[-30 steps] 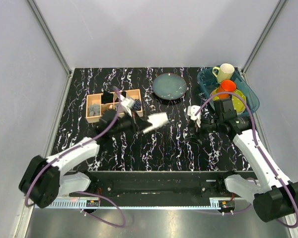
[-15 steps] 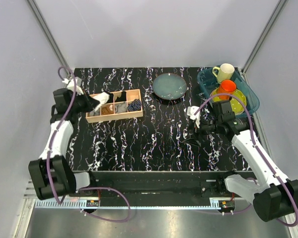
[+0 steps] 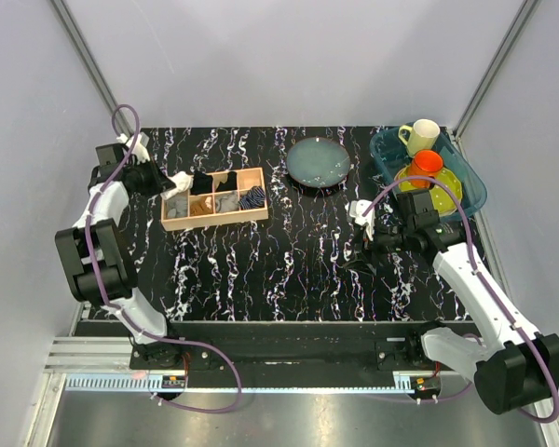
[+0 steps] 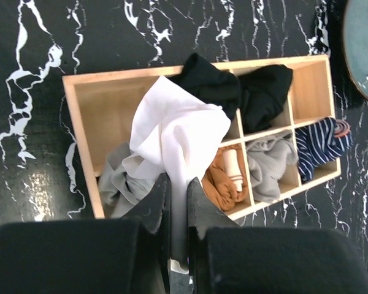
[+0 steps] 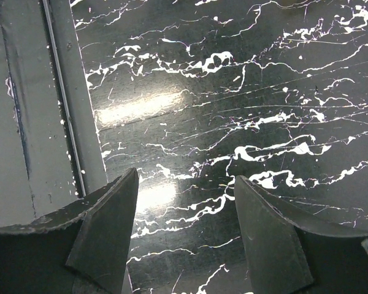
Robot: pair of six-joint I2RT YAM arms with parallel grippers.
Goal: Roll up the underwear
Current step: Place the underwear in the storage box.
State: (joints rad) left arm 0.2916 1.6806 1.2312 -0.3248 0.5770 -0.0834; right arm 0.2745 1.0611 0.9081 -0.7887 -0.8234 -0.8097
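Clamped almost fully closed at the left gripper [image 4: 176,205], with only a thin fold of the plain white soft cloth underwear [image 4: 175,128] pinched between the black fingers. Held bunched and hanging rather than spread, over the left end of the shallow pale wooden divided box [image 4: 80,101], and draping onto a crumpled grey cloth [image 4: 118,180] in the large left compartment. Probably gripped by one edge to keep the bulk clear of the dividers and of the neighbours: black cloth rolls [image 4: 233,89] at the back, a rust-brown roll [image 4: 221,184], and a navy striped roll [image 4: 322,141] further right. Being set in, not drawn out. Looks loosely gathered, not a tidy roll.

Spread wide at the right gripper [image 5: 183,229], with nothing between its fingers, hovering over bare black white-veined marble tabletop [image 5: 245,92], well apart from the box. Likely parked there to stay out of the left arm's way. Ready to help only if brought back onto open tabletop.
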